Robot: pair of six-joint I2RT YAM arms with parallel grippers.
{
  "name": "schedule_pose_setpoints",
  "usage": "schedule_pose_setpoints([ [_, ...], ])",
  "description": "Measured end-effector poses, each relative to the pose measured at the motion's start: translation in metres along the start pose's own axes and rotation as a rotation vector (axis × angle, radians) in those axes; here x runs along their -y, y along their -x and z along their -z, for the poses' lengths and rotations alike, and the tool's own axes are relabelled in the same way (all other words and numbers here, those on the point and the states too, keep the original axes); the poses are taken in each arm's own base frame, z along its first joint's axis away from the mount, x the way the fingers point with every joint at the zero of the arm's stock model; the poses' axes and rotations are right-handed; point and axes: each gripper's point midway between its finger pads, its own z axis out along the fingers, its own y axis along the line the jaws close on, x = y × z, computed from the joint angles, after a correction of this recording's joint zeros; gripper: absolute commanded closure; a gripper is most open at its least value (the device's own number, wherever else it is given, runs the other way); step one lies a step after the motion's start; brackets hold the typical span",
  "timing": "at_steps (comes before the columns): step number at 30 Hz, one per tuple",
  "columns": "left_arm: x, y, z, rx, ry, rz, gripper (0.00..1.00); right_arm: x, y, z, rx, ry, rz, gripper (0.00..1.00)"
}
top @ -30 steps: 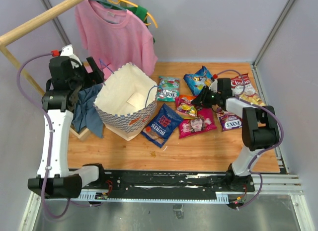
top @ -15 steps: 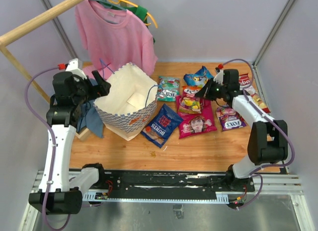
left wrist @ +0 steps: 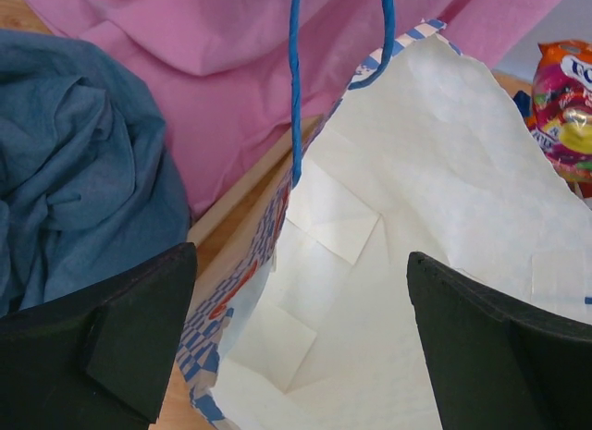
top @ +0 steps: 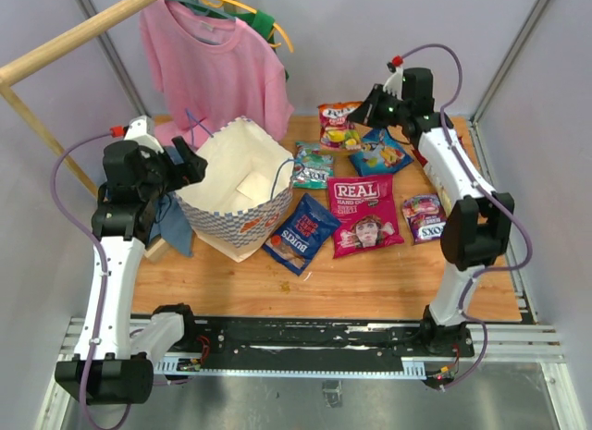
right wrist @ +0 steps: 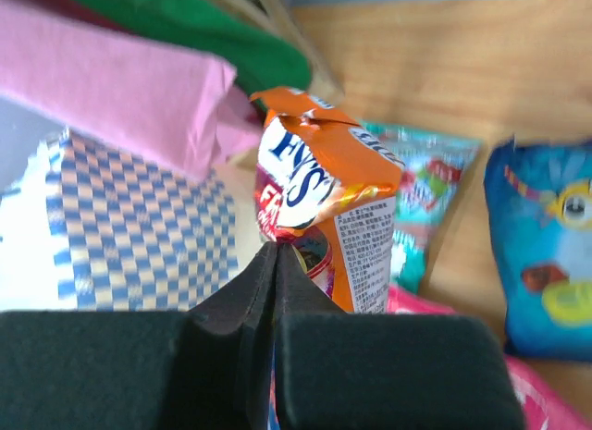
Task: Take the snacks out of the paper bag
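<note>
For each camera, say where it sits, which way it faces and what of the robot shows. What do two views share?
Top external: above and behind the arms, looking down at the table; both arms show.
Left wrist: on the left arm, facing into the paper bag; left jaws open.
Right wrist: on the right arm, facing the orange Fox's packet; right jaws shut on it.
Shared: that packet, in all three.

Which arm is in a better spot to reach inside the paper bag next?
Left. The left fingers are open and hang right over the paper bag's open mouth. The right fingers are shut on an orange snack packet, over at the far side of the table.
</note>
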Motion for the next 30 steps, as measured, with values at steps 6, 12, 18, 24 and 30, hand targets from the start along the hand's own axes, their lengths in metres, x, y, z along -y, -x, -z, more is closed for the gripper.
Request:
schedule_pose_setpoints([
  [6, -0.005, -0.008, -0.008, -0.006, 0.009, 0.001, 0.0, 0.02, 0.041, -0.065, 0.029, 0.026, 0.001, 0.99],
  [12, -0.015, -0.022, -0.017, -0.038, 0.036, 0.004, 0.0, 0.067, 0.043, -0.139, 0.036, 0.035, -0.023, 0.99],
  [18, -0.018, -0.022, -0.018, -0.027, 0.049, -0.001, 0.0, 0.094, 0.033, -0.178, 0.056, 0.062, -0.064, 0.99],
  [24, -0.019, -0.022, -0.017, -0.017, 0.049, -0.007, 0.0, 0.101, 0.028, -0.183, 0.055, 0.061, -0.073, 0.45],
  [30, -0.017, -0.02, -0.015, -0.006, 0.044, -0.009, 0.0, 0.102, 0.039, -0.175, 0.087, 0.011, -0.037, 0.01],
])
